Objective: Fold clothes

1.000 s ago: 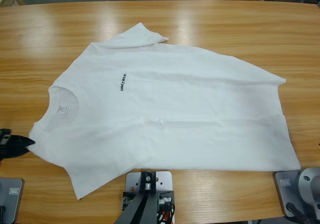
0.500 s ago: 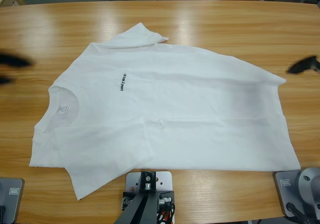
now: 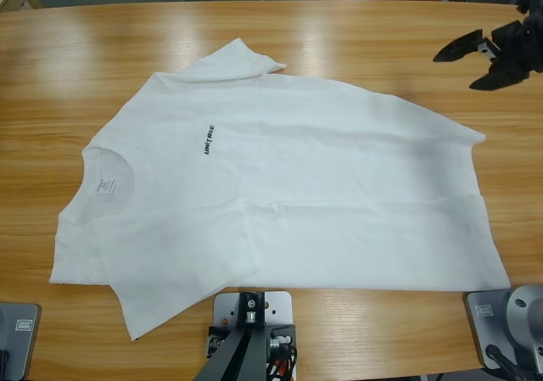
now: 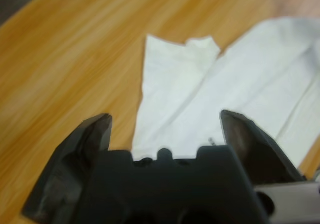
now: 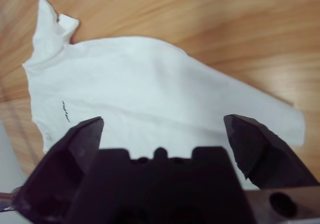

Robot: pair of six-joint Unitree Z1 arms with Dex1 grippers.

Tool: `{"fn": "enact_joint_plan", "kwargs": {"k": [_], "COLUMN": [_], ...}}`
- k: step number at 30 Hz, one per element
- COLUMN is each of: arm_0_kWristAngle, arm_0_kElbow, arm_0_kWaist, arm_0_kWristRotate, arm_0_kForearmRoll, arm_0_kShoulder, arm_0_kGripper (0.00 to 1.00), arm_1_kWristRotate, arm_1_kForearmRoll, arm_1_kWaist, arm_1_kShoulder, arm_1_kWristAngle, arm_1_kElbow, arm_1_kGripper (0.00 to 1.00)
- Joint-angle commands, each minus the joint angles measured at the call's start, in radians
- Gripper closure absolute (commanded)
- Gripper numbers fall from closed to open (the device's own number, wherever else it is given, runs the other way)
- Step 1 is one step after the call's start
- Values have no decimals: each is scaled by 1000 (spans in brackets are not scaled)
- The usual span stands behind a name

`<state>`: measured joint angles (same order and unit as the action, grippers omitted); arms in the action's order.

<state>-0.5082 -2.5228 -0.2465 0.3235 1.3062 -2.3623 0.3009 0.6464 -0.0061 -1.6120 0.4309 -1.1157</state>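
In the high view, the white T-shirt (image 3: 280, 186) lies spread flat on the wooden table (image 3: 356, 33), front side up. Its round neck with the label (image 3: 105, 185) points to the left edge of the table and its hem to the right. The small dark chest print (image 3: 208, 139) is just right of the neck. One sleeve (image 3: 242, 58) lies at the far side of the shirt, the other at the near side, close to the near table edge. A gripper (image 3: 460, 69) comes in from the upper right corner. It hangs above bare wood, beyond the far hem corner of the shirt and apart from it. Its two black jaws stand wide apart and hold nothing. The view along its jaws shows it is the right gripper.

In the left wrist view, the left gripper (image 4: 167, 126) has its jaws spread open, with nothing between them. Beyond the jaws lies a sleeve of the shirt (image 4: 175, 79) on the table, and the gripper is above it, not touching.

In the right wrist view, the right gripper (image 5: 162, 129) is also wide open and empty. The whole shirt (image 5: 150, 89) lies beyond it, with the chest print (image 5: 65, 109) at the left.
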Motion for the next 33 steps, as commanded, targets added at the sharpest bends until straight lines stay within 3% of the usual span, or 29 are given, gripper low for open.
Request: {"fn": "enact_joint_plan", "kwargs": {"k": [1,9,13,19,27,30,31,33], "arm_0_kWristAngle": [161,222,143,-122,-108,-72,-67,-65], "arm_0_kElbow": [-181,-392,-557,-568,-591,-599,-600,-600], "arm_0_kWaist": [-57,-78,-80,-65,-62,-62,-62,-62], "arm_0_kWristRotate": [-84,-321,-399,-389,-391,-381,-374,-345], "arm_0_kForearmRoll": [115,134,118,117,88,91,91,99], "arm_0_kShoulder": [-251,-414,-484,-540,-555,-554,-554,-548], "arm_0_kGripper": [161,161,155,152,153,84,106,270], "arm_1_kWristRotate": [-50,-87,-94,-95,-94,-94,-94,-94], "arm_1_kForearmRoll": [-13,-14,-30,-50,-93,-98,-99,-99], "arm_1_kWaist": [-23,-23,-23,-24,-24,-24,-24,-25], "arm_1_kShoulder": [-152,-180,-187,-218,-231,-232,-233,-231], "arm_1_kWristAngle": [25,14,14,15,21,22,22,22], "arm_1_kElbow": [-52,-57,-53,-51,-15,-13,-12,-13], "arm_1_kGripper": [13,13,13,13,13,13,13,15]}}
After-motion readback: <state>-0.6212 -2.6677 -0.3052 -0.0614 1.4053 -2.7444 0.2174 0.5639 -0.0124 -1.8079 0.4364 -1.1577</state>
